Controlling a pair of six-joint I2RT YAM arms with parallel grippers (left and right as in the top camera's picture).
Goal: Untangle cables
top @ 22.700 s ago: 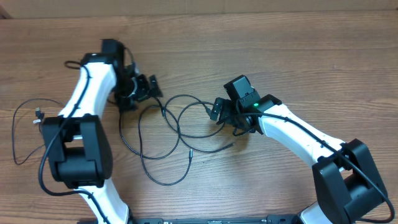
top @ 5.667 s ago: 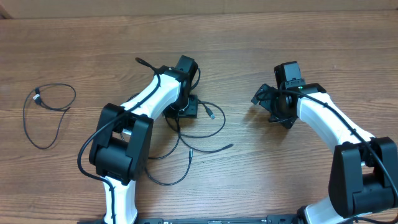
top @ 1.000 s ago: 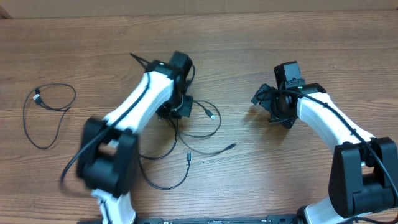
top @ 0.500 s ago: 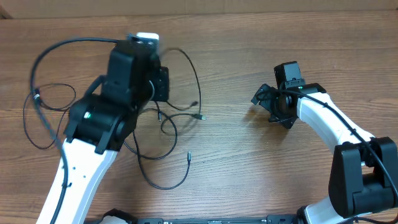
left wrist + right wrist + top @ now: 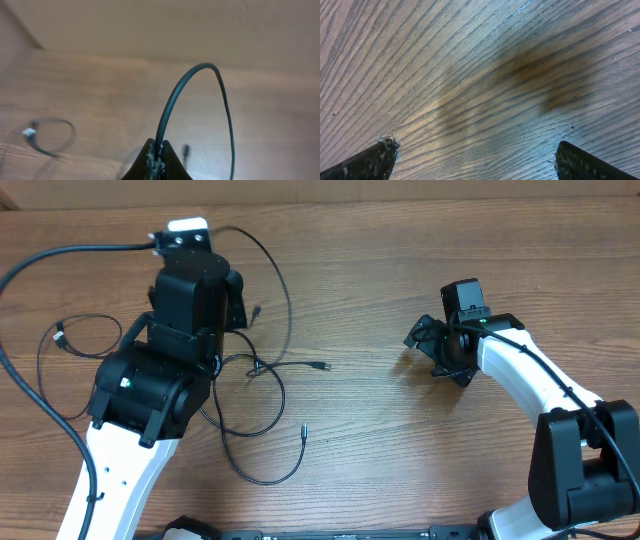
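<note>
Black cables [image 5: 252, 367], thin and tipped with small silver plugs, lie crossed over one another in loose loops on the wooden worktop [image 5: 420, 240], just to the right of the left arm [image 5: 150, 390]. That arm stands high over the worktop and looms large in the overhead view. Its left end effector [image 5: 157, 161] is clenched on one strand [image 5: 171, 100] of the tangle: in the wrist view the two fingers meet at the bottom edge, and the cord rises out of them, bends over in a tall arch and drops away on the right. From overhead, this strand sweeps in a wide curve to the right of the left arm and comes down to the point where the loops cross. One plug [image 5: 320, 367] points away from the left arm beside that crossing, and another [image 5: 303, 432] lies nearer the front edge. A separate cord [image 5: 62, 337] with a pale connector rests in its own loop on the other side of the left arm, apart from the tangle. The right end effector [image 5: 480, 165] sits well to the right of the left arm, released, its fingers spread wide with only bare wood grain between them.
</note>
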